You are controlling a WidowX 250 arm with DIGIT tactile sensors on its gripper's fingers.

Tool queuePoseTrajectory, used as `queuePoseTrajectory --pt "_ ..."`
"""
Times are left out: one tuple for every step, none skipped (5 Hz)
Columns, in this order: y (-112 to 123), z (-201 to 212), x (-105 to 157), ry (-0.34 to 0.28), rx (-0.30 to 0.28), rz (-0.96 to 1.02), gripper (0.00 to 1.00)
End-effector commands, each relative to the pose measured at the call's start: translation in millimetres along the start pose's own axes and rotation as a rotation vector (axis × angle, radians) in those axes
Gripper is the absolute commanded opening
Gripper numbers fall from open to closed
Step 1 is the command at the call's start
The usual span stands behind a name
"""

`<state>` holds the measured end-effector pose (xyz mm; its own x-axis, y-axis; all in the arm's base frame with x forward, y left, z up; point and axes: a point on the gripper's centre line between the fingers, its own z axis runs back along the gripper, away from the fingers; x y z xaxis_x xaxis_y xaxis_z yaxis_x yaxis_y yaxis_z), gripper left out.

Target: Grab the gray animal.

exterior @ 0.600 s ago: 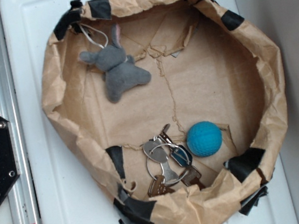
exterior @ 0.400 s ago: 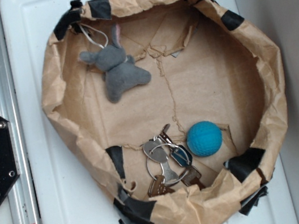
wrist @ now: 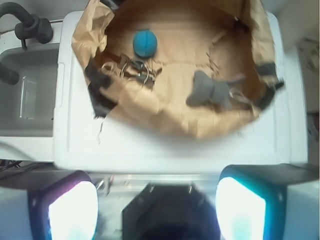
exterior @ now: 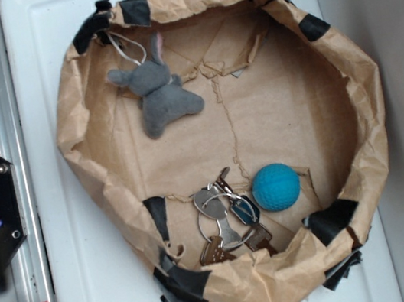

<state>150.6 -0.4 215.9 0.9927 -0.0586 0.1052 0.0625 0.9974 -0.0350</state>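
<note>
At the bottom of the wrist view, my gripper (wrist: 157, 210) shows as two blocky fingers (wrist: 70, 207) set wide apart, their inner faces glowing pale and blurred, with nothing between them but a dark plate fixed below them. They stand open and empty, well short of the bowl. In the exterior view I am only a blurred dark shape at the left edge, beside a long ribbed metal rail (exterior: 5, 153).

Beyond my fingers lies a smooth white platform (wrist: 165, 147), and on it sits a rough bowl (exterior: 367, 92) of crumpled brown paper, its rim rolled down and patched with strips of black tape.

The gray animal (exterior: 155, 93) lies inside the bowl, at the upper left in the exterior view, close under the paper wall. It is a small fuzzy plush with soft rounded limbs, one ear showing pink on its inner side, and a thin white cord loop (exterior: 129, 48) running from its head toward the rim. In the wrist view it is a blurred gray lump (wrist: 207, 91) at the right of the bowl.

Well apart from it, at the opposite side of the bowl floor, a dimpled blue ball (exterior: 275, 187) rests just beside a bunch of metal keys (exterior: 226, 224) on shiny rings.
</note>
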Motion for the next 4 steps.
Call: queuePoseTrajectory --pt "38 -53 44 0.072 -0.037 -0.225 1.00" --pt "53 -79 52 0.105 0.030 -0.220 1.00" --pt "56 -106 65 0.053 0.064 -0.256 1.00" --pt "43 -132 77 0.028 0.091 -0.329 1.00"
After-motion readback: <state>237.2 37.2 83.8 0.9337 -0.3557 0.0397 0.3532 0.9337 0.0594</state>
